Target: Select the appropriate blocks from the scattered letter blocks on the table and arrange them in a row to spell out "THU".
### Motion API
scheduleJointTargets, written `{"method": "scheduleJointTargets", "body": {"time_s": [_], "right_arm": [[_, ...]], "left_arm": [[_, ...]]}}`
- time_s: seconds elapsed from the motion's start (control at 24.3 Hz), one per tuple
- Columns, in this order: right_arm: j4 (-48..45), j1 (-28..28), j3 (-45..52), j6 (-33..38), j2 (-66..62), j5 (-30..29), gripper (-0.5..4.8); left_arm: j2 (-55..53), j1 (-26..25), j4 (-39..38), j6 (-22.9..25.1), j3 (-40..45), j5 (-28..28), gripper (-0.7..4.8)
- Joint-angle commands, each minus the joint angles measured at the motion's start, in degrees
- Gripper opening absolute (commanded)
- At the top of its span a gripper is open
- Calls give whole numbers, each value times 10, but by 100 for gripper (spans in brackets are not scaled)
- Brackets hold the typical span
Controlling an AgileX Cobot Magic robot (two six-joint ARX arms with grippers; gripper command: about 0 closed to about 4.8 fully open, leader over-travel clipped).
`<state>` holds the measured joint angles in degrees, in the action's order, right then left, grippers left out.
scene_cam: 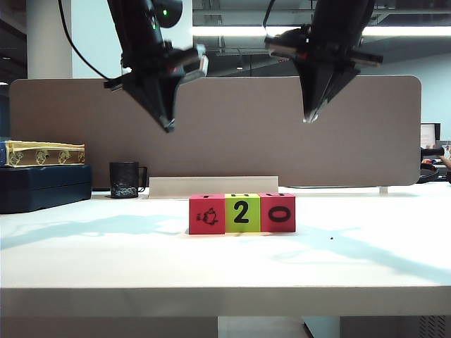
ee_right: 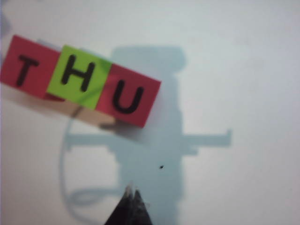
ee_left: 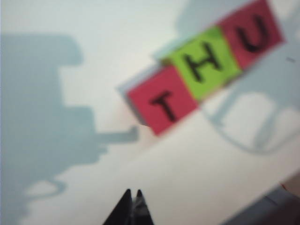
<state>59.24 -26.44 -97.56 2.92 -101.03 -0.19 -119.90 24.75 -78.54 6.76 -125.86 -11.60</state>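
Observation:
Three letter blocks stand touching in a row on the white table (scene_cam: 366, 260): a pinkish-red one (scene_cam: 206, 214), a lime green one (scene_cam: 242, 212) and a second pinkish-red one (scene_cam: 277, 212). Their front faces show a small figure, 2 and 0. From above, their tops read T (ee_left: 162, 104), H (ee_left: 204, 63), U (ee_left: 253, 33); the right wrist view shows the same T (ee_right: 26, 67), H (ee_right: 78, 76), U (ee_right: 129, 96). My left gripper (scene_cam: 168, 127) hangs shut high above the row's left side, holding nothing. My right gripper (scene_cam: 308, 117) hangs shut high above its right, also empty.
A grey-brown partition panel (scene_cam: 232, 127) runs behind the table. A black mug (scene_cam: 125, 179) and a dark blue box (scene_cam: 44, 186) with a yellow item on top stand at the back left. A pale strip (scene_cam: 213, 186) lies behind the blocks.

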Motion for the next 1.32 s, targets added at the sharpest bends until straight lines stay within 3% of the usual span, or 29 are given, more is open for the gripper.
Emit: {"method": "scheduleJointTargets", "body": {"time_s": [0.04,0.25,0.7,0.87,1.15,1.32], "right_arm": [[24,-12,-2,1,13,-51,-5],[46,-40,-2,0,35,-31,-5],[89,-39,-2,3,149,9,-5],[125,-39,16,5,215,33,-5],[103,-39,125,32,369,52,-5],[87,-39,212,48,465,82,-5]], "left_arm": [[25,27,-11,14,-1,-41,-6],[44,69,-19,18,-1,-35,-6],[160,66,-36,5,-1,82,-6],[253,36,-36,-18,-1,145,-6],[359,-15,-32,-28,5,146,-6],[420,-31,-7,-28,64,183,-6]]}}
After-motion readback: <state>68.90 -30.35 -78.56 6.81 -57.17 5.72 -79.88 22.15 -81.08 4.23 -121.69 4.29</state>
